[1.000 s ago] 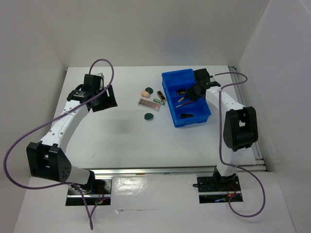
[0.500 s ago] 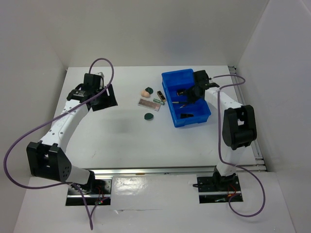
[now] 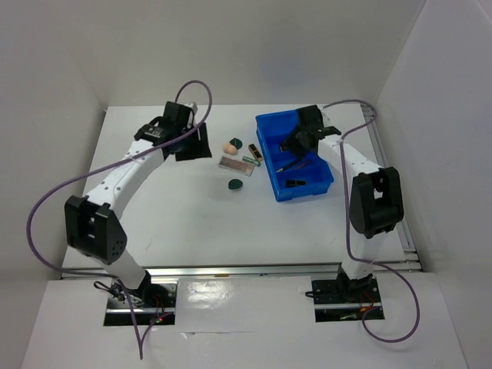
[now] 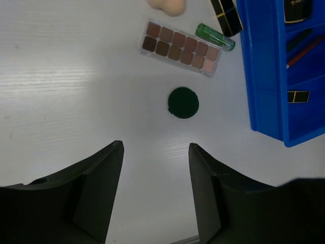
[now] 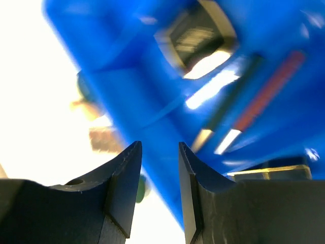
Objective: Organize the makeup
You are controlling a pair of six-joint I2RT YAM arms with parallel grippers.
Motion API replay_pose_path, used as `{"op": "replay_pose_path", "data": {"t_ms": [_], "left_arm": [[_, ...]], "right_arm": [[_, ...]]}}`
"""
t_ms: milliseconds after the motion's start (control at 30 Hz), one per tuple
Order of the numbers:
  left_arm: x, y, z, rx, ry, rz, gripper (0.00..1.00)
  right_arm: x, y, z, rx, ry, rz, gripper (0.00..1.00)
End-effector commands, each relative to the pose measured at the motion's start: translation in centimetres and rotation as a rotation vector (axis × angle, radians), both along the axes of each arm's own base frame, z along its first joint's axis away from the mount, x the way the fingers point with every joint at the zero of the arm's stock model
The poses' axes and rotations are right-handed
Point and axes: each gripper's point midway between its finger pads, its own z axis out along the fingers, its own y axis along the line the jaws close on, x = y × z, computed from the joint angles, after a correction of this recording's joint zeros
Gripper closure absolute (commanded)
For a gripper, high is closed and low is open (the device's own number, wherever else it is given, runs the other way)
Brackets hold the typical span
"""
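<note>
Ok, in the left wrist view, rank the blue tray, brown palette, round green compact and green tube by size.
1. blue tray, though cropped
2. brown palette
3. round green compact and green tube: too close, the tube longer but thinner

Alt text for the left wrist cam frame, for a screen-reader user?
The left pincer hangs open and empty above a white table, with a dark green round compact just ahead of it. Beyond lie a brownish rectangular palette, a green tube, a black-and-gold lipstick tube and a peach sponge; a blue plastic compartment tray fills the right edge.
</note>
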Motion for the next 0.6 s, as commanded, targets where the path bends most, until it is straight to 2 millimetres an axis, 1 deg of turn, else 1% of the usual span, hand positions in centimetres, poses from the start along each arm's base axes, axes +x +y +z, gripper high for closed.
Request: {"op": "replay_pose_path", "data": {"t_ms": [0,33,67,100,133,167,200,233,267,300,333,367,400,433,467,500,533,567], "left_arm": [[2.2,-2.7,-1.2,-0.027,0.042,-0.031,0.35],[2.9,-3.4,-0.9,-0.053,0.043,-0.036,0.37],[2.9,-4.2,-1.4,-0.064,0.066,-0.044,0.40],[3.3,-4.5,-1.8,-0.071,0.078,-0.052,0.43],[3.5,-5.5,-3.3,-0.075,0.115,-0.065,0.47],[4.2,-5.8,-3.1,-0.078,0.105,-0.066,0.47],[4.0,-6.5,-3.6,-0.079,0.125,-0.069,0.47],[4.1,-7.0,-3.9,-0.077,0.130,-0.078,0.47],[4.4,-7.2,-4.8,-0.085,0.156,-0.055,0.47],[4.7,-7.4,-4.9,-0.090,0.159,-0.048,0.47],[4.9,-7.5,-5.4,-0.090,0.160,-0.048,0.47],[5.2,-7.6,-5.6,-0.096,0.165,-0.037,0.44],[6.3,-7.4,-6.0,-0.091,0.162,-0.022,0.37],[6.9,-7.7,-6.1,-0.092,0.158,-0.022,0.34],[7.3,-7.6,-6.4,-0.085,0.165,-0.007,0.30],[8.8,-8.0,-5.3,-0.093,0.125,-0.004,0.27],[9.3,-8.2,-6.7,-0.083,0.152,-0.002,0.25],[10.0,-8.2,-7.0,-0.071,0.142,0.009,0.19]], "right_arm": [[2.2,3.9,8.1,-0.134,-0.260,0.228,0.58],[2.2,4.6,8.9,-0.167,-0.288,0.293,0.58],[2.2,4.5,9.5,-0.178,-0.295,0.303,0.58],[2.2,5.2,9.8,-0.189,-0.293,0.328,0.58],[2.3,5.5,9.7,-0.193,-0.295,0.350,0.58],[2.1,6.1,10.1,-0.204,-0.309,0.390,0.58],[2.4,6.6,10.2,-0.205,-0.318,0.424,0.59],[1.9,7.8,10.1,-0.223,-0.320,0.470,0.59],[2.0,8.3,10.7,-0.256,-0.330,0.503,0.59],[2.0,8.6,10.7,-0.279,-0.323,0.515,0.59],[2.2,9.1,9.6,-0.303,-0.295,0.525,0.59],[2.3,9.3,9.4,-0.314,-0.285,0.525,0.59],[2.4,9.1,9.4,-0.325,-0.279,0.516,0.59],[2.2,9.6,9.4,-0.324,-0.281,0.525,0.59],[2.2,9.6,9.4,-0.324,-0.281,0.525,0.59],[2.0,9.5,9.3,-0.325,-0.276,0.526,0.59],[2.0,9.4,9.9,-0.328,-0.295,0.528,0.59],[1.8,9.3,10.2,-0.327,-0.300,0.527,0.59]]}}
